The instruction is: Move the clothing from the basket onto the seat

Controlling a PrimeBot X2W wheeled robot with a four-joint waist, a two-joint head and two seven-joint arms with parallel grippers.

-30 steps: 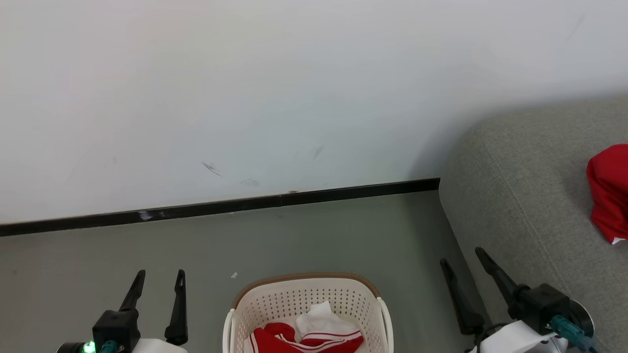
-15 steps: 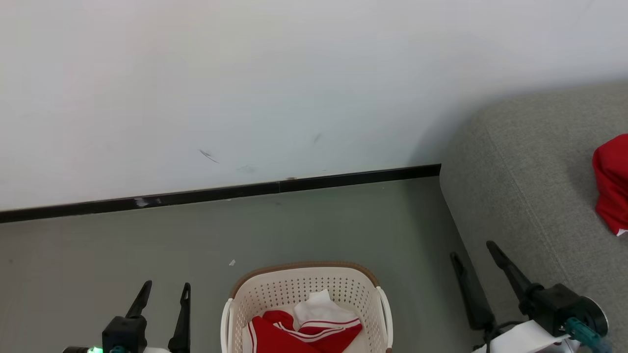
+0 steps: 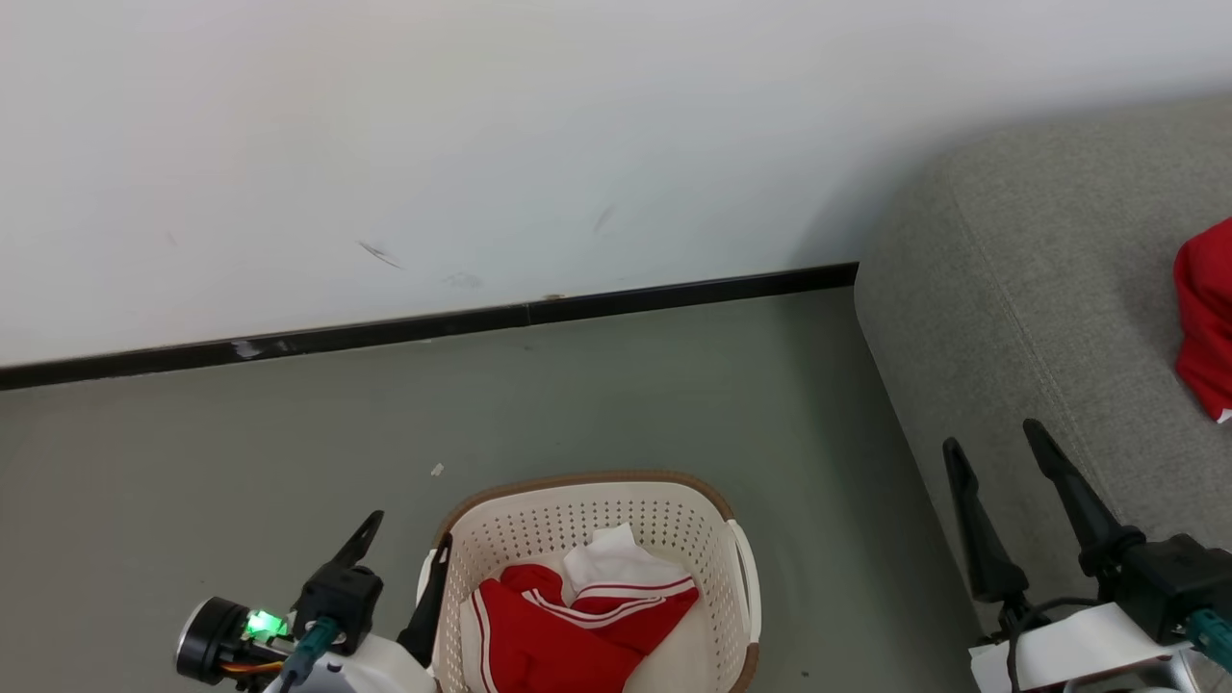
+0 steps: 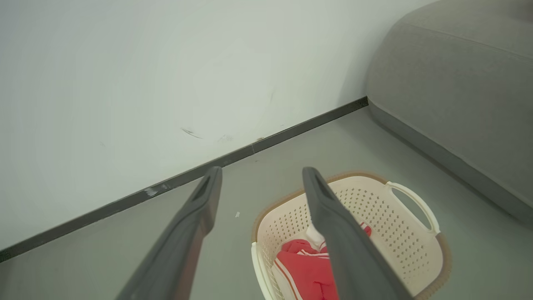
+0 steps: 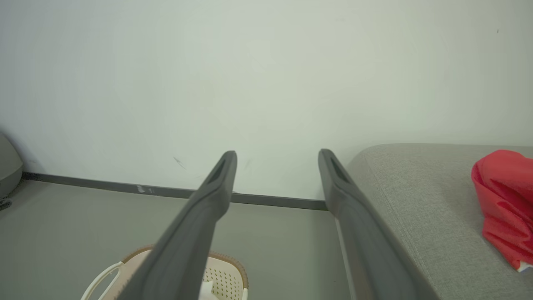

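Motion first: over the last second my head camera has dipped, so the wall (image 3: 577,125) slid up the view. That is the camera, not the room. The real change is the left end effector (image 3: 406,537). It stood well to the left of the basket (image 3: 577,478) and has now swung in, with one finger at the basket's left rim; I cannot tell if it touches. Its fingers are spread wide with nothing between them. The right end effector (image 3: 993,435) is likewise released and empty, hanging by the near edge of the seat (image 3: 1011,289). The clothing (image 3: 568,635), red with white stripes and a white piece on top, lies in the basket on the floor (image 3: 626,385). One red garment (image 3: 1208,327) already lies on the seat. I read this as the left arm lining up to reach into the basket for the next pick.
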